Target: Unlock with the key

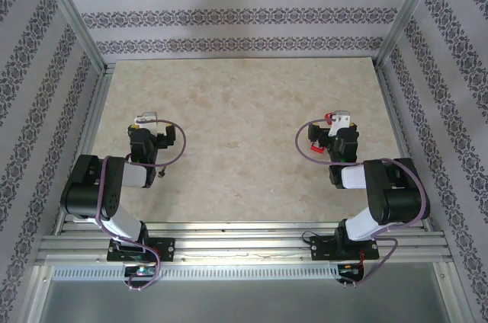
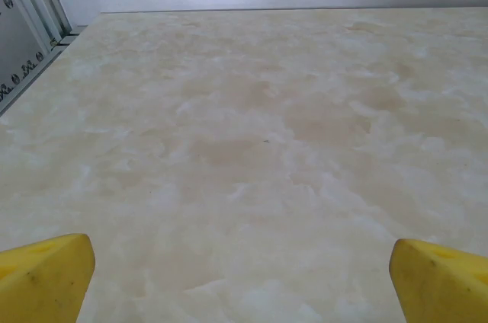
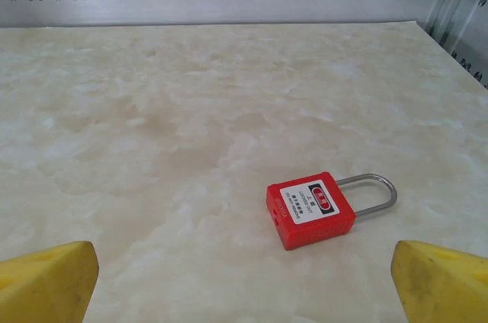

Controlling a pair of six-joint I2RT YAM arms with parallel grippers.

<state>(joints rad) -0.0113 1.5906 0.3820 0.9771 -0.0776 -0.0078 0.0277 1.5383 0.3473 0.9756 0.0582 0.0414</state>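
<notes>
Where the bench (image 1: 244, 102) fills the frame's middle, both arms crouch low, left tool (image 2: 244, 281) and right tool (image 3: 244, 281) spread wide and holding nothing, likely ready for a pickup. A padlock (image 3: 311, 209) lies flat at lower right in the right wrist view, shackle shut, within reach. The key's place I cannot tell.

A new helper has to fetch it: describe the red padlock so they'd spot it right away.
Start at the pale marble-patterned table and look on its right half, just ahead of the open right gripper. There the padlock lies flat, its silver shackle pointing right. Its bright red body with a white label on top stands out against the pale surface.
</notes>
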